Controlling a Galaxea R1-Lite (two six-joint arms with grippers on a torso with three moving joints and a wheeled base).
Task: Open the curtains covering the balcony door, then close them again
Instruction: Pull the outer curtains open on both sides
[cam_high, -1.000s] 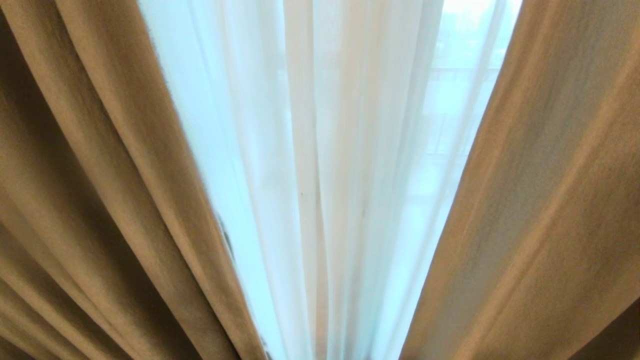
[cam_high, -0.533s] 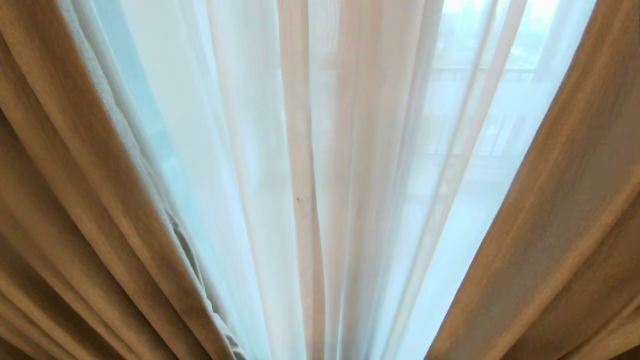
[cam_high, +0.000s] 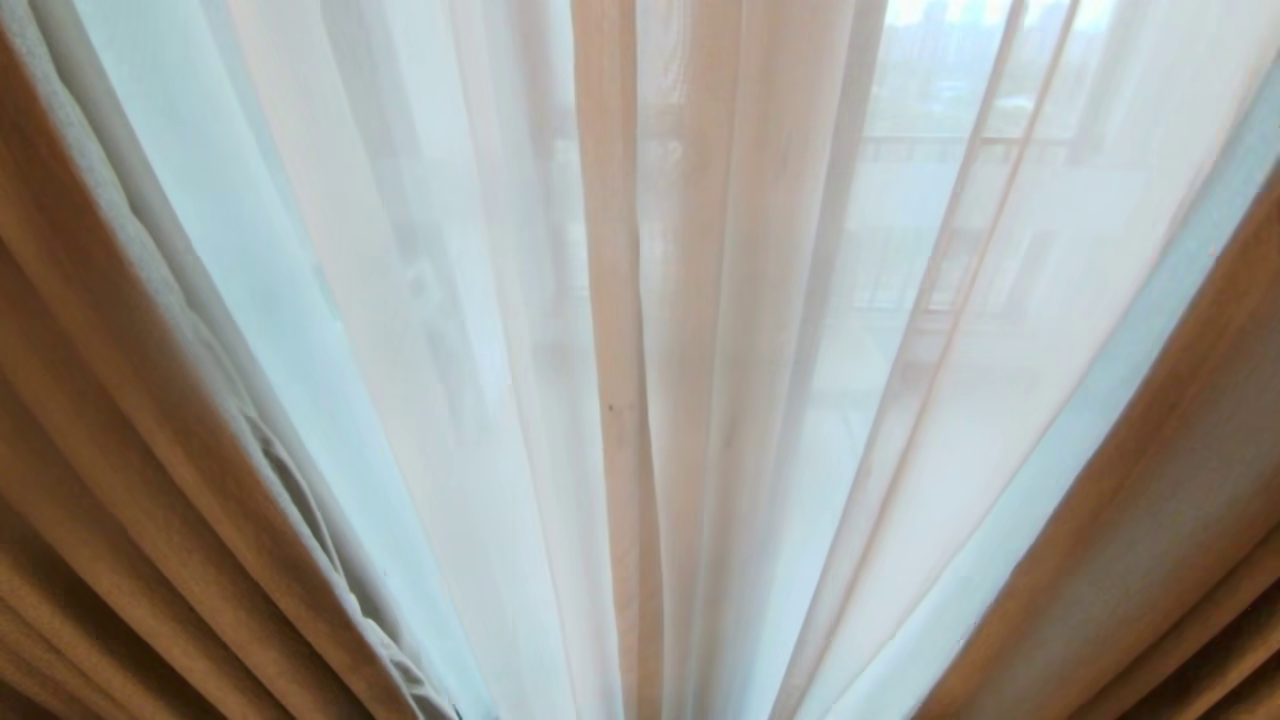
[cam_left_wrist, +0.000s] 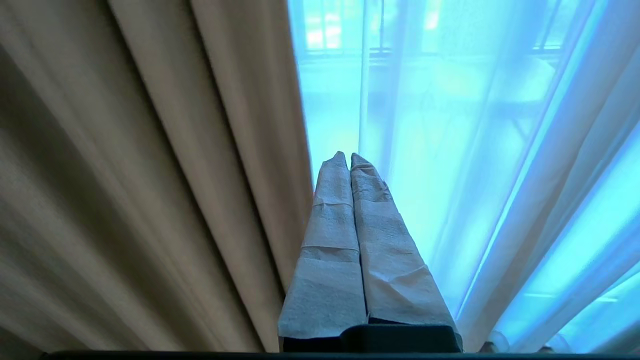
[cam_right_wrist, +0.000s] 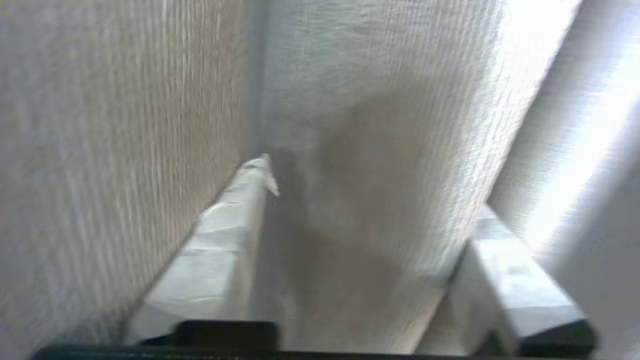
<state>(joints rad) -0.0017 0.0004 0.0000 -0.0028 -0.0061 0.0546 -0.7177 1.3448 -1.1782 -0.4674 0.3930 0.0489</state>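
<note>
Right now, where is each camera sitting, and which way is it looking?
Head view: up on the robot's head, facing the sheer panels between the parted tan drapes; none of the robot's body shows.
Left wrist view: behind the left pincer, shut, aimed at the left drape's edge and the sheers.
Right wrist view: behind the right pincer, open, with a fold of woven drape between its fingers.
Shared: head and left wrist views both show the tan drapes and the sheers.

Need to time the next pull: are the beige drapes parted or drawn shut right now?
Parted. In the head view the left beige drape and right beige drape hang apart, sheer panels showing between.
</note>
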